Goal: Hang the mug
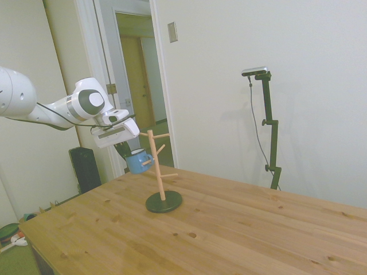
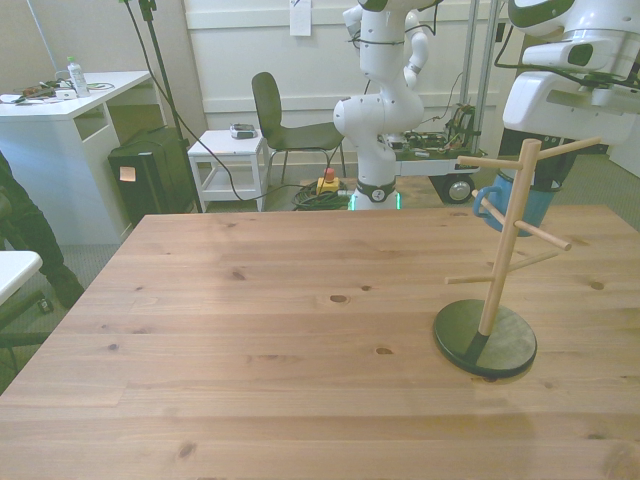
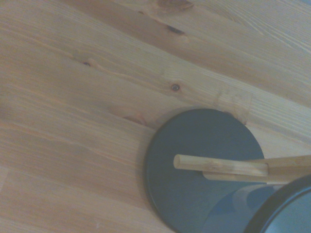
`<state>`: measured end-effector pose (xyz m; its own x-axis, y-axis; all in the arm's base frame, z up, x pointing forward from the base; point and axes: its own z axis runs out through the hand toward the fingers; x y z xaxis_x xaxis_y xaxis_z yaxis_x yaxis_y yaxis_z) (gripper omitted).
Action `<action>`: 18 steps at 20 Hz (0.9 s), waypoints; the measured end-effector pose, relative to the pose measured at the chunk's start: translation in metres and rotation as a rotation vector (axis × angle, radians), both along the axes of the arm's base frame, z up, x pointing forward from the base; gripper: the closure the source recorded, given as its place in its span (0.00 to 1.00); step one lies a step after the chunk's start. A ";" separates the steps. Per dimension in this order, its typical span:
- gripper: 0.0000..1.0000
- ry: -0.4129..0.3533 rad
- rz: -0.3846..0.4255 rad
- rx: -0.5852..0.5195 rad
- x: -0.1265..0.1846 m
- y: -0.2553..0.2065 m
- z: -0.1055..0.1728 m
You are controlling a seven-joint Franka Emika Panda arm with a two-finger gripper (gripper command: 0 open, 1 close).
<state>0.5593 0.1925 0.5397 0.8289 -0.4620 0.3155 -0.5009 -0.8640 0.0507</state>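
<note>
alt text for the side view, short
A white robot arm's claw holds a small blue mug in the air against a wooden peg stand on a wooden table. An open doorway lies behind.

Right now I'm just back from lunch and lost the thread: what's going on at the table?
The white Franka arm's gripper holds the small blue mug in the air, right beside the wooden peg stand on the wooden table. The mug sits level with a middle peg, its handle close to it. From these views I can't tell if the handle is over the peg yet.
</note>
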 end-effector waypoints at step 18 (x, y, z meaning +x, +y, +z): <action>0.00 -0.001 0.002 -0.032 0.002 -0.005 -0.013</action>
